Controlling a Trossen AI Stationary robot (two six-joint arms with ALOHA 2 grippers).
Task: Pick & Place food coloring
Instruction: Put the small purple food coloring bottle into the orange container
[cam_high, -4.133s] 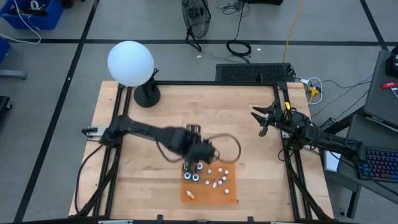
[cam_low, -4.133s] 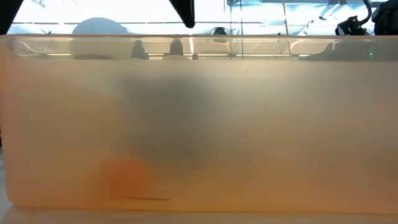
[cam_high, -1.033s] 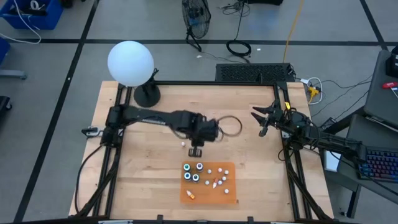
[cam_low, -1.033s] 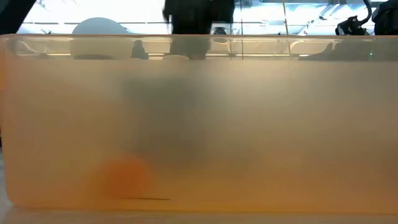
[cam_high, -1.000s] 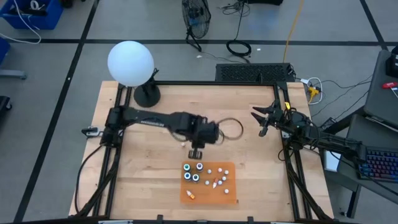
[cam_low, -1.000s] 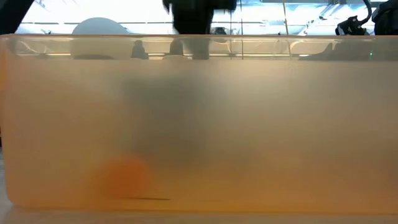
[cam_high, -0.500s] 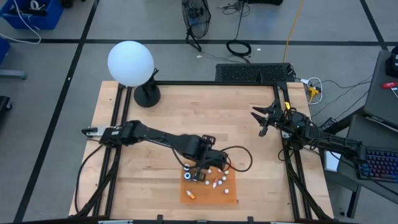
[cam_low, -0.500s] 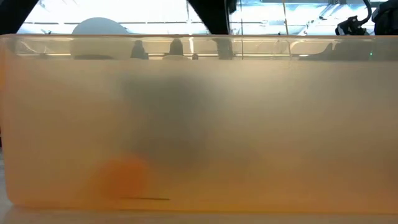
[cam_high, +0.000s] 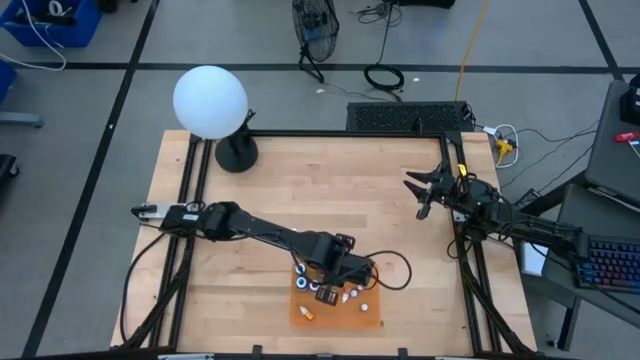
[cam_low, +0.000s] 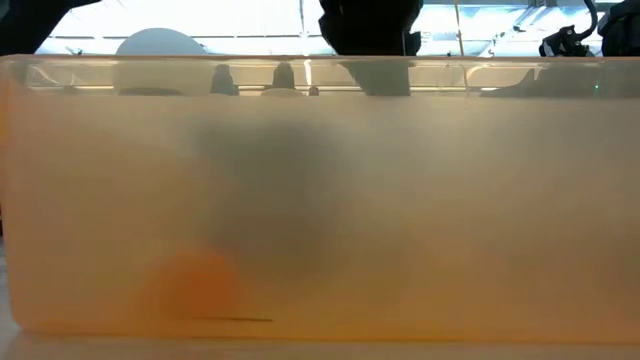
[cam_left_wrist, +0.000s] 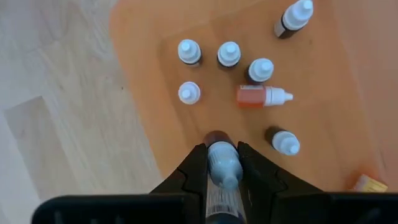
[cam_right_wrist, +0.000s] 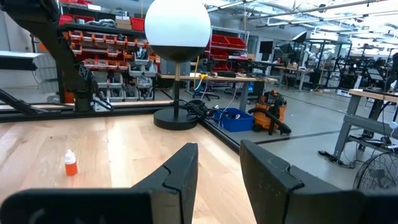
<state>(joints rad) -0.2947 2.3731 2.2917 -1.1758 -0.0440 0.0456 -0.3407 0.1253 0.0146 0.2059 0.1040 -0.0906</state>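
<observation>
Several food coloring bottles (cam_left_wrist: 229, 53) with white caps stand on the flat orange mat (cam_high: 366, 316) near the table's front middle; one orange bottle (cam_left_wrist: 261, 96) lies on its side there. My left gripper (cam_high: 345, 277) hangs over the mat's left part, shut on one small dark bottle (cam_left_wrist: 222, 165) with a pale bluish cap. My right gripper (cam_high: 412, 192) waits at the table's right edge, level and open, with nothing between its fingers (cam_right_wrist: 186, 168). My left gripper pinches the bottle between its two fingers at the sides of the pale cap (cam_left_wrist: 216, 163). The fingers come from above, pointing steeply down. The bottle's dark body (cam_left_wrist: 216, 135) points down at the mat (cam_left_wrist: 323, 81); whether it touches the mat cannot be told.
A white globe lamp (cam_high: 210, 100) on a black foot stands at the far left corner. One small orange bottle (cam_right_wrist: 70, 163) stands alone on the wood. A cloudy orange wall (cam_low: 320, 200) fills the low view. Bare wood lies left and beyond the mat.
My left gripper has gone from the bare wood at the table's middle toward the near edge and a little right, sinking until it hangs over the orange mat. It has closed. The right arm has kept still.
</observation>
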